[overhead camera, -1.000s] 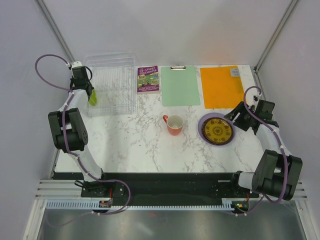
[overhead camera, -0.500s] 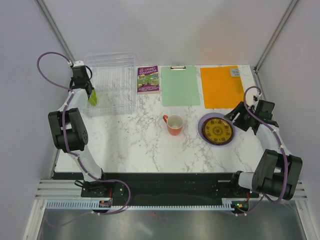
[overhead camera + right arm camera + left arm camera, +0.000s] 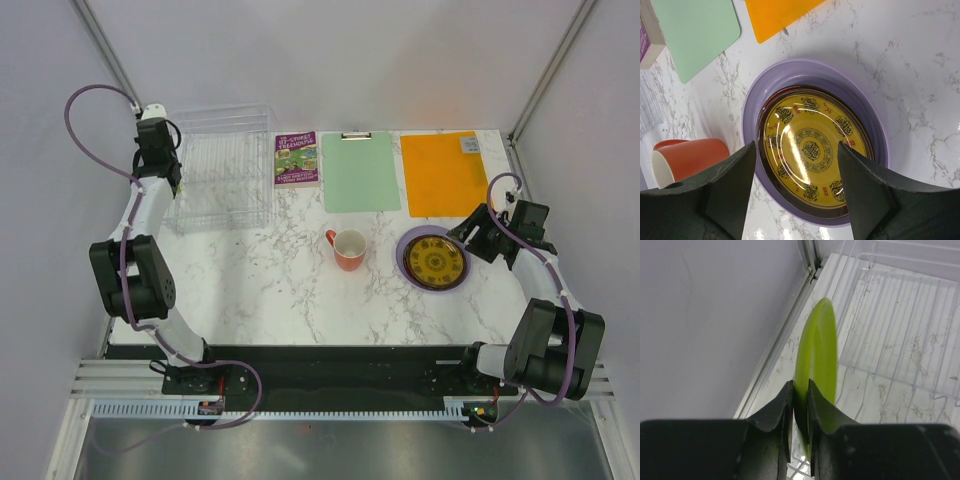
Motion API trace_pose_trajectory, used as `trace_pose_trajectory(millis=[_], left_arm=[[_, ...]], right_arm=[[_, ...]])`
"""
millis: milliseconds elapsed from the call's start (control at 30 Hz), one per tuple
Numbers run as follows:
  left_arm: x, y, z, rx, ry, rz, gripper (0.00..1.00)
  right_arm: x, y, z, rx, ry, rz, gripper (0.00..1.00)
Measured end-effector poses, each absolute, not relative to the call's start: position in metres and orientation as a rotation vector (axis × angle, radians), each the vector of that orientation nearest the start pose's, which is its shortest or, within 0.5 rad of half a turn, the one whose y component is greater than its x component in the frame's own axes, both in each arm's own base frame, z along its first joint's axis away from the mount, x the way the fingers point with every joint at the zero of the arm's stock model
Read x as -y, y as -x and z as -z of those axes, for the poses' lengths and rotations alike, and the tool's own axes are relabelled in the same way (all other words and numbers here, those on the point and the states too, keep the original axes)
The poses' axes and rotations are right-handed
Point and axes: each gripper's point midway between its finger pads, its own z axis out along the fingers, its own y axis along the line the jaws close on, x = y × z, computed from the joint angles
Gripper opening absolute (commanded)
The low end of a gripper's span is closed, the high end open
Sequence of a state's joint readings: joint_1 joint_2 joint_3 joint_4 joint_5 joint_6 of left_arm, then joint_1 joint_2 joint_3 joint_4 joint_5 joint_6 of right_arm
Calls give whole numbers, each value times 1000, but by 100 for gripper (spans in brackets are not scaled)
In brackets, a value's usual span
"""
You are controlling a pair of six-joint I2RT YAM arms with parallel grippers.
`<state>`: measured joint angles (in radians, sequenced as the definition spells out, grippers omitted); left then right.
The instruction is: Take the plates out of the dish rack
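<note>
My left gripper (image 3: 800,390) is shut on the edge of the plain lime green plate (image 3: 815,345) and holds it on edge over the left side of the white wire dish rack (image 3: 900,325). In the top view the left gripper (image 3: 170,183) is at the rack's (image 3: 225,165) left side, and the green plate is hidden by the arm. The rack shows no other plates. My right gripper (image 3: 796,145) is open and empty just above the dark yellow-patterned plate (image 3: 812,150), which lies in the lavender plate (image 3: 752,105) at the table's right (image 3: 435,260). The red floral plate is not clearly visible.
An orange mug (image 3: 347,249) stands upright left of the plate stack. A purple book (image 3: 296,158), a green clipboard (image 3: 360,170) and an orange mat (image 3: 442,172) lie along the back. The wall and a metal frame run close on the rack's left.
My left gripper has risen and moved back with the green plate, which no longer shows in the top view. The right arm has not moved.
</note>
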<state>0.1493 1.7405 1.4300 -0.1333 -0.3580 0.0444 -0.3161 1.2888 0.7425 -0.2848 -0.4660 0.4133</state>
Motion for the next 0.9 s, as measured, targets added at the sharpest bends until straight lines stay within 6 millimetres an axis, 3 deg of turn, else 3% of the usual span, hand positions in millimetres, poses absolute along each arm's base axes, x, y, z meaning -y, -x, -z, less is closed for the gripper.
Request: trace_pose_trajectory(millis=[100,267,433,500,600,633,667,800,900], left_arm=[[-128,-495,-239,-1950,299,-503,2],[-82,-483,-296,-1848,201,-466,2],[-33,-447,-362,-1729,122,-344,2],[-29,-436,-375,-1695,122,-314,2],[-31,-424,-373,-1693,135,-304,8],[-31,-424,-366,-1705,140,-301,14],[-31,-425,-359,-1721,141,-301,28],[-28,-433,-308,-1833,152,-292,50],[-27,-440,-274,-1917,147,-291,50]], right_arm=[[6,-323,-101,-2282,-637,-609,73],[5,-320,-108,-2270,-628,-607,75],[2,-316,-134,-2207,-584,-605,76],[0,-314,-143,-2180,-566,-606,77],[-3,-312,-153,-2161,-548,-611,78],[-3,-311,-155,-2159,-545,-612,79],[-4,-310,-157,-2157,-543,-613,79],[-4,-308,-157,-2160,-546,-614,80],[-5,-307,-155,-2170,-552,-616,81]])
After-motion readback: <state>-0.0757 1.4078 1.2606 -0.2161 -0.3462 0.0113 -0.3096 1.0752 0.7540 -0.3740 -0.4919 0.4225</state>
